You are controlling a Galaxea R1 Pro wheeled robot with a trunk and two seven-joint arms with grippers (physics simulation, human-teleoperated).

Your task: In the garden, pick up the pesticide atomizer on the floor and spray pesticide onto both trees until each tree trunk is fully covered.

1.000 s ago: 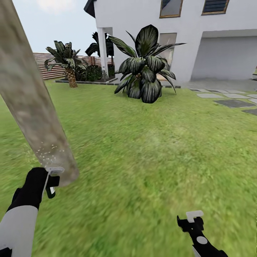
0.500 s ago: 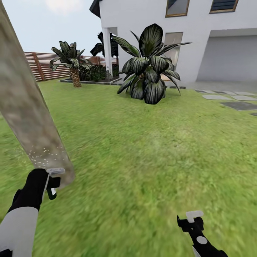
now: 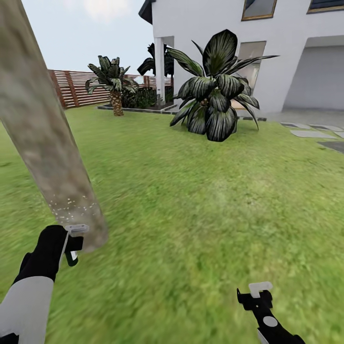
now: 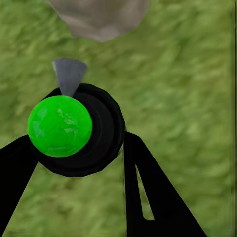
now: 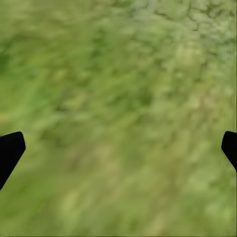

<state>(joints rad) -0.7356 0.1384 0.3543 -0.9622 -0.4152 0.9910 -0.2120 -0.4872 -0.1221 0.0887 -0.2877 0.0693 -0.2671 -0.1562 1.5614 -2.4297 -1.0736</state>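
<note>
One tree trunk (image 3: 43, 138), thick and mottled grey-brown, leans across the left of the head view and meets the lawn just beyond my left gripper (image 3: 71, 242). White specks dot its lowest part. That gripper is shut on the pesticide atomizer (image 3: 71, 258). In the left wrist view the atomizer (image 4: 96, 133) is a black body with a bright green ball and a grey nozzle aimed at the trunk's base (image 4: 98, 17), held in my left gripper (image 4: 79, 148). My right gripper (image 3: 258, 292) hangs open over bare grass at the lower right. Its fingertips (image 5: 10, 150) stand wide apart around the open right gripper (image 5: 118, 148).
A large dark broad-leaved plant (image 3: 215, 102) stands mid-lawn before the white house (image 3: 286, 52). A short palm (image 3: 113, 91) grows by the brown slat fence (image 3: 71, 88) at the back left. Grey stepping stones (image 3: 310, 134) lie at the far right. Open lawn (image 3: 200, 200) spreads ahead.
The whole head view has swung left, so house, plant and palm sit further right in the picture. Both grippers keep their places in the frame, and the left stays shut on the atomizer.
</note>
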